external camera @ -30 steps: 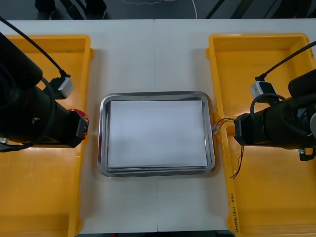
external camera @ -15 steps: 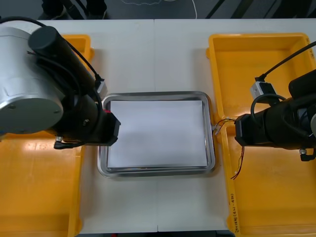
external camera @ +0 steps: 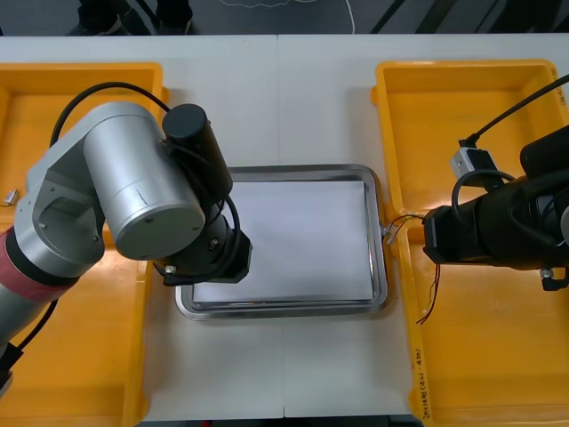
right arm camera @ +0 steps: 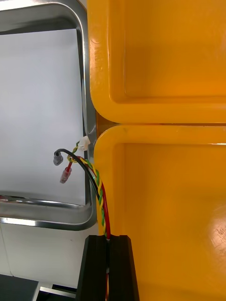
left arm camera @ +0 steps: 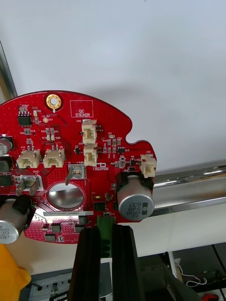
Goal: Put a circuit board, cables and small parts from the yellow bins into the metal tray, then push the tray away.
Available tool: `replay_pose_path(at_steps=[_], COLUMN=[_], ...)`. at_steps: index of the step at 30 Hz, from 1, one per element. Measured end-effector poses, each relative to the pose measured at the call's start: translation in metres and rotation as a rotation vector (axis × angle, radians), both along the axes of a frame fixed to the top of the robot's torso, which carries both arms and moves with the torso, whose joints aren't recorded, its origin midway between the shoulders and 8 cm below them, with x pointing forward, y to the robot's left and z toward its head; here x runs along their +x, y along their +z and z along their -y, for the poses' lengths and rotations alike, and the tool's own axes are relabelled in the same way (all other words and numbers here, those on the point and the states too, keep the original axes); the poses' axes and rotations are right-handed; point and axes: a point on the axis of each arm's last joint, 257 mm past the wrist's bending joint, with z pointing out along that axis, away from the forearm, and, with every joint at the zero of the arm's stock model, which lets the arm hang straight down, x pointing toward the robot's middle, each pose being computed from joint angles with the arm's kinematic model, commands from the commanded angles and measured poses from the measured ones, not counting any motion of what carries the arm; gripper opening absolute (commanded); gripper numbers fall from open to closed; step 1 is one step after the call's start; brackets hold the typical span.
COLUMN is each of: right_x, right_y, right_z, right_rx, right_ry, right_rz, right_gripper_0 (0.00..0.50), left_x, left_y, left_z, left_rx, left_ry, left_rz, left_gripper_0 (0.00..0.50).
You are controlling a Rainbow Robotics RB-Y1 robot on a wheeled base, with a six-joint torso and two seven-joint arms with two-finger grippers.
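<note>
The light table [external camera: 231,98] has a thin seam [external camera: 283,374] running down its middle from far edge to near edge. Beyond the far edge lies dark floor [external camera: 444,16], with a thin white cord [external camera: 351,18] on it.

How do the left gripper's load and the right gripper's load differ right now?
The left gripper is shut on a round red circuit board, broad and flat; the right gripper is shut on a twisted red and yellow cable, thin and curving. The board hangs largely over the white-lined shiny metal tray; just the cable's ends cross its rim. The board is gripped at its edge, the cable partway along.
</note>
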Motion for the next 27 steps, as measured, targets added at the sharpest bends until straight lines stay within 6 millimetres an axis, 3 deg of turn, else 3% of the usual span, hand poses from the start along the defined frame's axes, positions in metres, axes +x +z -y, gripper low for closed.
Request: replay_pose_path(at_steps=[27], right_x=[-0.001], right_y=[0.0], right_z=[-0.001], right_rx=[0.002], right_ry=[0.004], right_rz=[-0.002], right_gripper_0=[0.0], left_x=[0.003], left_y=[-0.042], left_z=[0.023], left_rx=[0.02], left_ry=[0.009], left_rz=[-0.039], left_gripper_0=[0.0])
